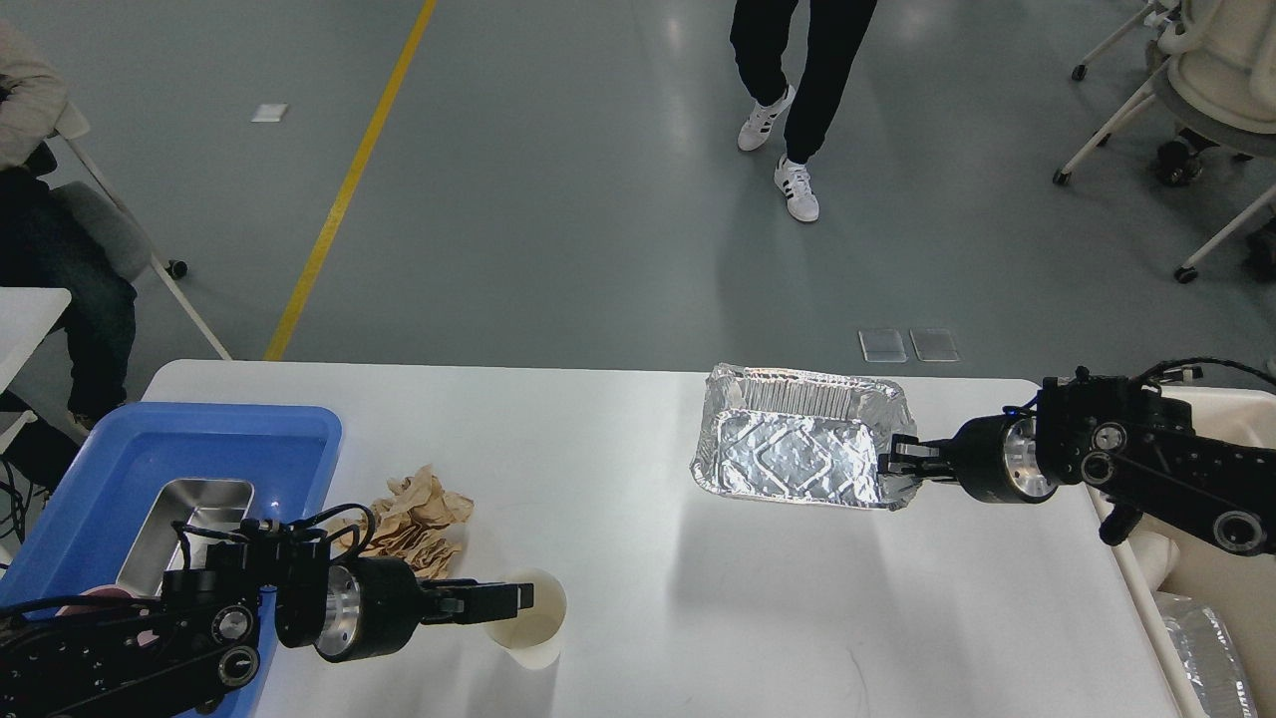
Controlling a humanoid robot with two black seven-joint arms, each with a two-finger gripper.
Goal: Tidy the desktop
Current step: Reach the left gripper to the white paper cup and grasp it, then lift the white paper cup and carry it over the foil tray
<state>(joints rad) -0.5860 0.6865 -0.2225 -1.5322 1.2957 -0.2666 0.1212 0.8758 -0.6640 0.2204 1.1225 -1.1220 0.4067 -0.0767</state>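
Observation:
The white desktop (638, 568) fills the lower half of the view. A foil tray (797, 449) is tilted, with my right gripper (897, 461) shut on its right rim. My left gripper (503, 598) reaches over the rim of a white paper cup (533, 623) near the front edge. Its fingers look close together, and whether they pinch the cup's rim is unclear. A crumpled brown paper ball (419, 524) lies just behind the left gripper.
A blue plastic tray (299, 439) at the left holds a metal pan (194, 524). A cream-coloured bin (1211, 578) stands off the desktop's right edge. A person walks on the floor beyond the desktop.

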